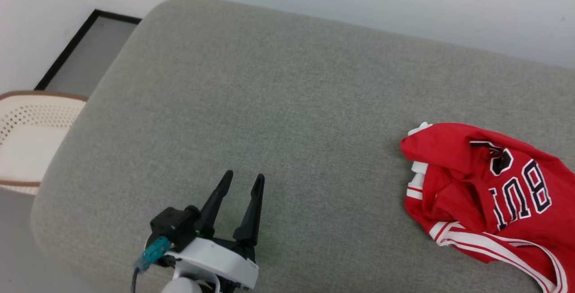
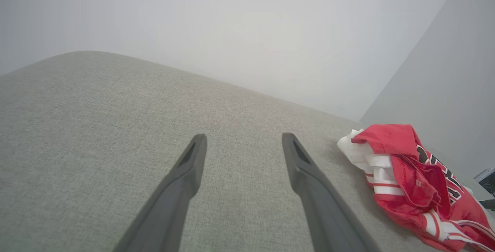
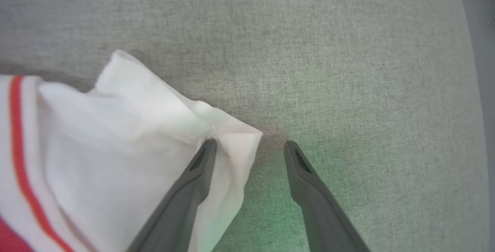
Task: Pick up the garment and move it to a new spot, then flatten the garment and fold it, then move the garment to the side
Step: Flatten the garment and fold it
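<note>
Jaws of the right gripper are seen parted, with nothing clamped between them. A white corner of the garment is draped against the inner side of one finger and reaches partway into the gap, while the other finger stands over bare grey fabric. Jaws of the left gripper are spread wide too, held over the open stretch of the cushion and well apart from the garment.

In the head view the garment is found crumpled at the right-hand end of the cushion. Its lettering is turned upward, and part of it is cut off by the frame edge. It is judged neither flattened nor folded.

Trouble could be caused by that draped corner — if the right arm were lifted away, the cloth might be caught on the finger and dragged, and the heap bunched further. Should the jaws be closed where they stand, only a thin edge would be pinched, and it might be pulled free by the garment's own weight. With layers heaped as they are, two might be taken at once and the flattening spoiled.

Counted: one garment, one cushion, two grippers with four fingers in all, one cream perforated basket beside the cushion's left end — and one dark-framed panel by the wall.
</note>
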### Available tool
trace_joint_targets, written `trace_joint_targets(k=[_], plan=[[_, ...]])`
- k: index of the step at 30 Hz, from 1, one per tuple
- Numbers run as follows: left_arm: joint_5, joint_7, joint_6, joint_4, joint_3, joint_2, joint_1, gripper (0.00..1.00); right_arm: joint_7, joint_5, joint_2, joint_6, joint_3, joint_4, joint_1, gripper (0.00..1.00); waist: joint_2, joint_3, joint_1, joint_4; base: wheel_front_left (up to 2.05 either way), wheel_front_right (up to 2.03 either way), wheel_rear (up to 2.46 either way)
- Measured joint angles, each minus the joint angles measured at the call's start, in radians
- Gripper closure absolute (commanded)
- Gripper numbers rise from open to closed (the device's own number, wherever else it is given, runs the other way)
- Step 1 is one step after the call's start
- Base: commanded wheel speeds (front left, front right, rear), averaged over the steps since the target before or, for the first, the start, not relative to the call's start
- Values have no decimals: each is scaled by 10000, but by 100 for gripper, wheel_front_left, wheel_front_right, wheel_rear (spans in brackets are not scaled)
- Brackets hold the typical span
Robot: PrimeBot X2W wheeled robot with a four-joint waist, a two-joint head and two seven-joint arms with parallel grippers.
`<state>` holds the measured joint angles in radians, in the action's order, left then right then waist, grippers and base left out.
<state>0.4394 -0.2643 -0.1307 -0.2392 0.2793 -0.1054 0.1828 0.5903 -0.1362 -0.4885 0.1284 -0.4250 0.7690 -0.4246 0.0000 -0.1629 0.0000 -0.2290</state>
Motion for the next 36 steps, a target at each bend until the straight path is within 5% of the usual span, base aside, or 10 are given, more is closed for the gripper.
trace_joint_targets(k=[9, 15, 25, 32, 36], plan=[[-82, 0, 0, 167, -222, -15, -552, 0, -514, -470, -15, 23, 1078, -752, -24, 0, 0, 504, 0, 471, 0, 0, 0], [-119, 0, 0, 529, -454, -127, -1004, 0, -1384, -1304, 59, 23, 2265, -2635, 721, 0, 0, 838, 0, 1091, 0, 0, 0], [-272, 0, 0, 825, -562, -25, -1391, 0, -5137, -1519, 665, 29, 3940, -6040, 2555, 0, 1, 1292, 0, 2230, 0, 0, 0], [-359, 0, 0, 890, -562, 69, -1396, 0, -7969, -330, 1615, 29, 4215, -6512, 3645, 0, 0, 1437, 0, 2711, 0, 0, 0], [-362, 0, 0, 922, -619, 65, -1368, 0, -8458, -4, 2125, 29, 4113, -6470, 3913, 0, 0, 1392, 0, 2822, 0, 0, 0]])
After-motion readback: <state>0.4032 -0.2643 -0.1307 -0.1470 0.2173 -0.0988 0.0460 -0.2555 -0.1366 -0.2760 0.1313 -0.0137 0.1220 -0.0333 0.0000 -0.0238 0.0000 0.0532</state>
